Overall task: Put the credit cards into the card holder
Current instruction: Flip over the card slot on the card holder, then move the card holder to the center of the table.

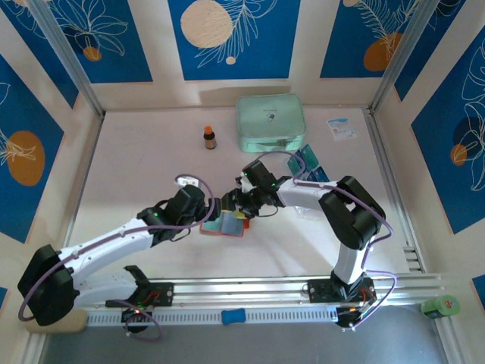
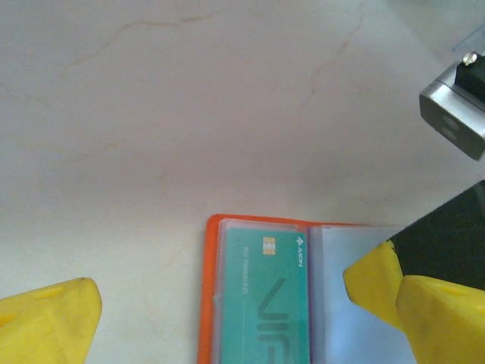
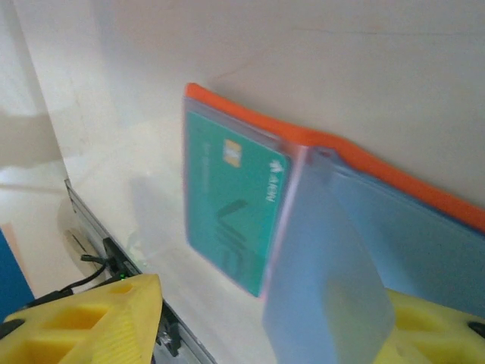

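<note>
The orange-red card holder (image 1: 224, 226) lies open on the table between both arms. One teal credit card (image 2: 265, 296) sits inside its left clear sleeve, also seen in the right wrist view (image 3: 235, 205). My left gripper (image 2: 242, 318) hangs open over the holder, its fingers (image 2: 53, 318) spread far wider than the sleeve. My right gripper (image 3: 261, 330) is open too; a clear sleeve leaf (image 3: 326, 265) stands up loose beside its right finger (image 3: 439, 334). From above, the left gripper (image 1: 212, 210) and right gripper (image 1: 233, 208) nearly meet. More credit cards (image 1: 309, 163) lie behind the right arm.
A mint-green zip case (image 1: 270, 121) stands at the back, with a small brown bottle (image 1: 209, 137) to its left and a white paper slip (image 1: 341, 128) to its right. The right gripper's black body (image 2: 447, 235) crowds the left wrist view's right side.
</note>
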Robot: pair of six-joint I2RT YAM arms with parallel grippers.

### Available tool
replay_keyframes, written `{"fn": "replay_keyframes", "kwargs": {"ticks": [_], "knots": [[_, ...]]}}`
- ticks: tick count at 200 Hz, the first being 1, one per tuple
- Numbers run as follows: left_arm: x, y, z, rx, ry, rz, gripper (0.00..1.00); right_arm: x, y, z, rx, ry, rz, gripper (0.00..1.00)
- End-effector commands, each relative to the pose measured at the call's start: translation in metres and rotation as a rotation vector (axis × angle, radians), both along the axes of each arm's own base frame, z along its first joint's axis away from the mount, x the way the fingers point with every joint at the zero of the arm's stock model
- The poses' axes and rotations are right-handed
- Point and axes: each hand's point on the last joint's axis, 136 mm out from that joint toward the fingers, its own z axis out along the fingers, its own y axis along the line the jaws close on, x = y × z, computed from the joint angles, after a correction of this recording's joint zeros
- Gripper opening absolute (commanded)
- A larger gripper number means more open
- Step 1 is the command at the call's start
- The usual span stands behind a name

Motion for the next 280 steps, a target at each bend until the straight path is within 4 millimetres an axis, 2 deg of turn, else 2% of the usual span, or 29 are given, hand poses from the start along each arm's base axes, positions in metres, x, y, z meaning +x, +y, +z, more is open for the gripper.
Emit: {"fn": "replay_keyframes", "kwargs": {"ticks": [1, 62, 107, 134, 162, 198, 228, 253, 280], "knots": [[0.001, 0.016, 0.006, 0.033, -0.016, 0.027, 1.0, 0.001, 0.016, 0.023, 0.038, -0.01, 0.022, 0.61], [-0.003, 0.03, 0.01, 0.022, -0.027, 0.052, 1.0, 0.016, 0.044, 0.011, 0.029, 0.003, 0.033, 0.62], [-0.006, 0.034, 0.006, 0.025, -0.018, 0.061, 1.0, 0.021, 0.054, -0.003, 0.028, 0.028, 0.039, 0.62], [-0.007, 0.035, 0.002, 0.028, -0.011, 0.061, 1.0, 0.021, 0.055, -0.001, 0.036, 0.029, 0.043, 0.63], [-0.008, 0.036, -0.004, 0.031, -0.001, 0.064, 1.0, 0.023, 0.053, 0.012, 0.06, 0.007, 0.045, 0.62], [-0.01, 0.033, -0.014, 0.031, 0.023, 0.054, 1.0, 0.03, 0.04, 0.037, 0.089, -0.038, 0.019, 0.62], [-0.007, 0.026, -0.02, 0.023, 0.041, 0.038, 1.0, 0.031, 0.02, 0.05, 0.072, -0.075, -0.011, 0.62], [-0.003, 0.018, -0.022, 0.018, 0.048, 0.021, 1.0, 0.027, -0.008, 0.046, -0.019, -0.099, -0.05, 0.62], [0.003, 0.009, -0.025, 0.026, 0.061, -0.007, 1.0, 0.017, -0.047, 0.027, -0.192, -0.124, -0.082, 0.62]]}}
